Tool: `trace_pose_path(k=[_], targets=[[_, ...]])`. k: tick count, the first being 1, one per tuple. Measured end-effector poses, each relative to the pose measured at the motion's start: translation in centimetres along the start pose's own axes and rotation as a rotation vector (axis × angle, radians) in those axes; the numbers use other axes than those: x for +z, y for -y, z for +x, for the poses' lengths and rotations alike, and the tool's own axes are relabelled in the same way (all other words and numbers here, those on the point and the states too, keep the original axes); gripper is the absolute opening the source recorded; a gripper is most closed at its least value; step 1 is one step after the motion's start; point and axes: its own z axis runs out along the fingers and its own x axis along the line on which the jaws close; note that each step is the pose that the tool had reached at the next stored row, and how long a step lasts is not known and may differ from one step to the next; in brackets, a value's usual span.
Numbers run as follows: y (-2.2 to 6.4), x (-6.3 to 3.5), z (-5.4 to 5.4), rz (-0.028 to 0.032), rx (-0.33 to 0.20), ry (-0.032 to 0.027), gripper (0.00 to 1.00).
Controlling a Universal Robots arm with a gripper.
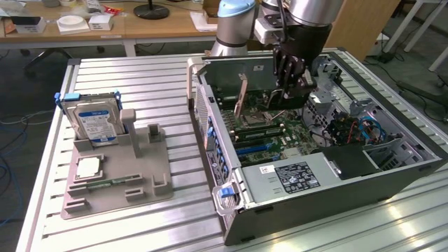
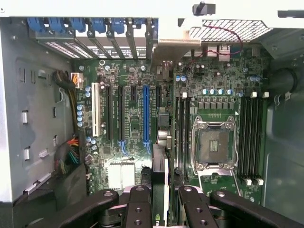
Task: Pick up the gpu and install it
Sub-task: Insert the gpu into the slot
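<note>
The claw (image 1: 288, 94) was down inside the open computer box (image 1: 392, 157), and it was holding the gpu (image 2: 159, 175). Its two fingers (image 2: 138, 202) were closed in on the card, one on each flat side. The gpu stood on its thin edge between them, so in the wrist view it looked like a dark strip. It reached out past the fingertips toward the green board (image 2: 133, 118) under the claw. It looked like it had not gone into a slot yet. A long blue slot (image 2: 146, 114) lay on the board close under the claw, just beside the line of the card. The square metal socket (image 2: 213, 145) was near too, off to the other side. Far from the claw, out on the table (image 1: 140, 79) toward the exterior view's left, stood the grey holder (image 1: 119, 178) with the hard drive (image 1: 94, 123) in it. I think the gpu was light and stiff, so it would not bend or droop in the claw. It was likely easy to break, though, with small parts on its faces and a thin edge that should not be bumped. Its flat sides looked smooth, so it could slip or tip if held loosely. The best place to hold it seemed to be where the claw had it, on the two flat sides near the upper edge, away from the edge facing the board.
</note>
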Motion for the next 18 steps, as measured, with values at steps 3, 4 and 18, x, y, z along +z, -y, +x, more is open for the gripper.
trace_pose_path(k=[3, 4, 18], targets=[[-0.01, 0.07, 0.1, 0.0001, 0.000, 0.0004, 0.27], [-0.02, 0.11, 0.1, 0.0002, 0.000, 0.0005, 0.27], [-1.09, 1.10, 0.2, 0.0076, -0.021, 0.0042, 0.27]])
